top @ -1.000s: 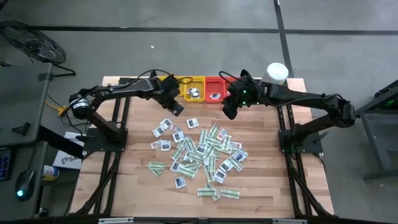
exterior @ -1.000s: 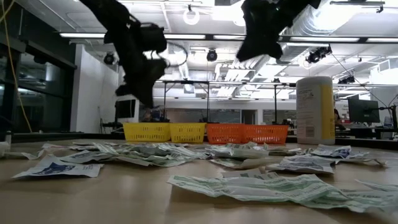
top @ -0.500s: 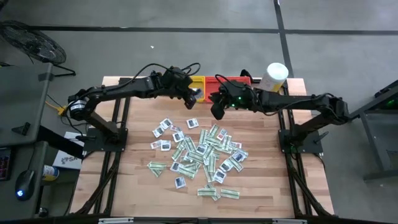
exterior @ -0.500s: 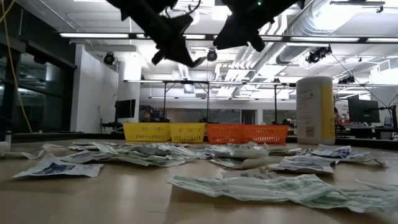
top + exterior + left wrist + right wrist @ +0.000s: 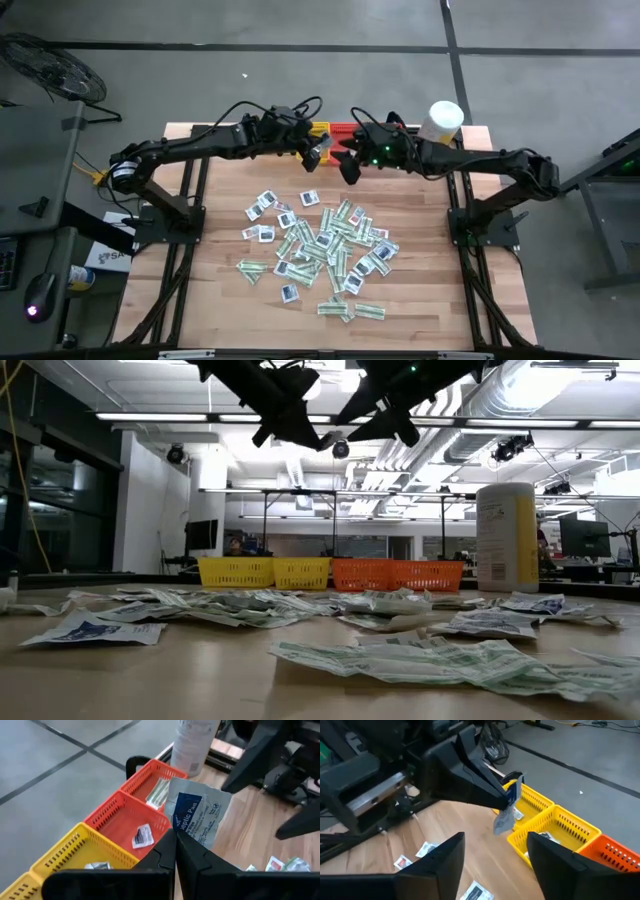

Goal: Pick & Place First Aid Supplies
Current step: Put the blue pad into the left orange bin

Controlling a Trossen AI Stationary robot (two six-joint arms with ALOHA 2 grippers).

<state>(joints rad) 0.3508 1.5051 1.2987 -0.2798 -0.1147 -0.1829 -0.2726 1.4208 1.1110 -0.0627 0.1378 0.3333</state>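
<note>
The first aid supplies point(image 5: 320, 245) lie in a loose pile of small flat packets on the wooden table's middle. High over the far edge, above a yellow tray, my left gripper point(image 5: 322, 150) is shut on one white packet with a dark blue centre point(image 5: 197, 817). My right gripper point(image 5: 346, 166) hovers open close beside it, facing it, with nothing between its fingers point(image 5: 440, 865). The yellow tray point(image 5: 80, 851) next to the red one holds a packet. My left gripper pinches the white-and-blue packet by one edge point(image 5: 176, 831) between its two fingertips. The fingers slant down toward the table's far right. The rest of the packet point(image 5: 506, 807) sticks out and droops past the fingertips, lifted clear of the table, above the trays.
Yellow trays point(image 5: 265, 572) and red ones point(image 5: 400, 575) stand in a row along the far edge. A tall white-and-yellow canister point(image 5: 440, 120) stands at the far right, beside the red tray. Bare wood lies at the table's left, right and near sides.
My left gripper has risen from low over the table near the yellow tray and swung toward the right, staying shut and carrying the packet up over the trays. My right gripper has shifted a little toward the left and its fingers have opened.
</note>
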